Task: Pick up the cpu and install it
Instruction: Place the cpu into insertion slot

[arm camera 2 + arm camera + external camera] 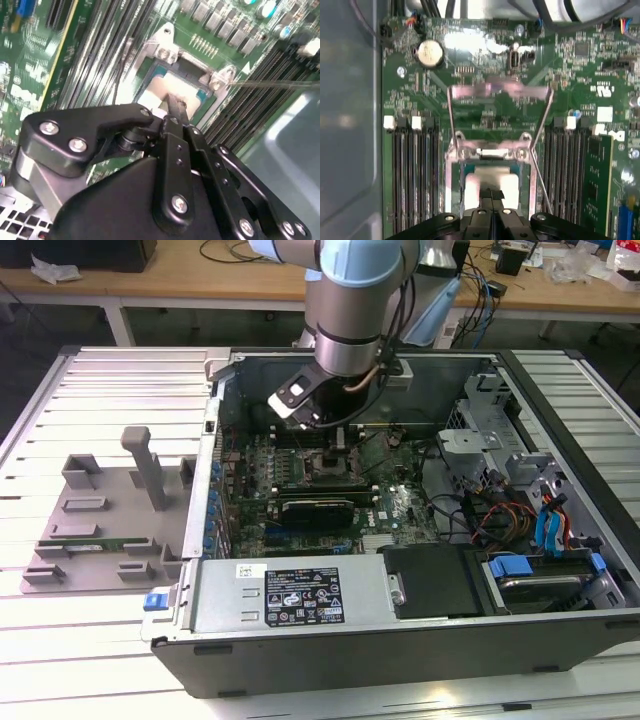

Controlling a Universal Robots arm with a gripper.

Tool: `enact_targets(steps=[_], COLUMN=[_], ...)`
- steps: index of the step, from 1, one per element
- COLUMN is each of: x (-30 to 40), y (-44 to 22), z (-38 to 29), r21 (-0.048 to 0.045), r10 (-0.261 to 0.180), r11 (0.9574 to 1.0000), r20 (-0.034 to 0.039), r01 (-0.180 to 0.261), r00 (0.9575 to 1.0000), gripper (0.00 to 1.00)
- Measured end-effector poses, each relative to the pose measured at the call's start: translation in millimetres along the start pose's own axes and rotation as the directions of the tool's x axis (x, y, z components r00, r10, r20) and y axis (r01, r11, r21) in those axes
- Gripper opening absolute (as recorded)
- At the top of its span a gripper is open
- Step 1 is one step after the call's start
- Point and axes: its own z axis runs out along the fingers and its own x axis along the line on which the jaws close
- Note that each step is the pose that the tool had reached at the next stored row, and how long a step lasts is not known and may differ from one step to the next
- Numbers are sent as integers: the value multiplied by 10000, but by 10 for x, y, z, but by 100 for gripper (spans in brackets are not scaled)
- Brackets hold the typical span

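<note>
Looks like a robotics lab or test workshop. Dead centre in the exterior view, an open computer case (215,605) lying flat on a slatted metal table (100,380), with the green motherboard (262,462) laid bare. At nine o'clock from the case, a grey moulded parts fixture (90,530). At twelve o'clock, beyond the table, a long wooden workbench (200,280) strewn with loose cables (230,250) and small gear. Above the case, a silver and pale-blue robot arm (350,300) reaching down inside.

Wooden workbench (180,278) behind slatted table (100,390)
</note>
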Motion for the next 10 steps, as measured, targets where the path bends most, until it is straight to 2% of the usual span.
enact_targets(steps=[3,4,5,6,10], x=[1,1,-2,-3,-5], y=[48,46,42,40,37], z=[-8,-58,-142,-185,-286], r21=[15,15,21,20,21], r10=[-14,-13,-12,-12,-13], r11=[10000,10000,10000,10000,10000], r20=[-6,-11,-2,1,27], r01=[14,13,12,12,12], r00=[10000,10000,10000,10000,10000], gripper=[11,11,11,11,11])
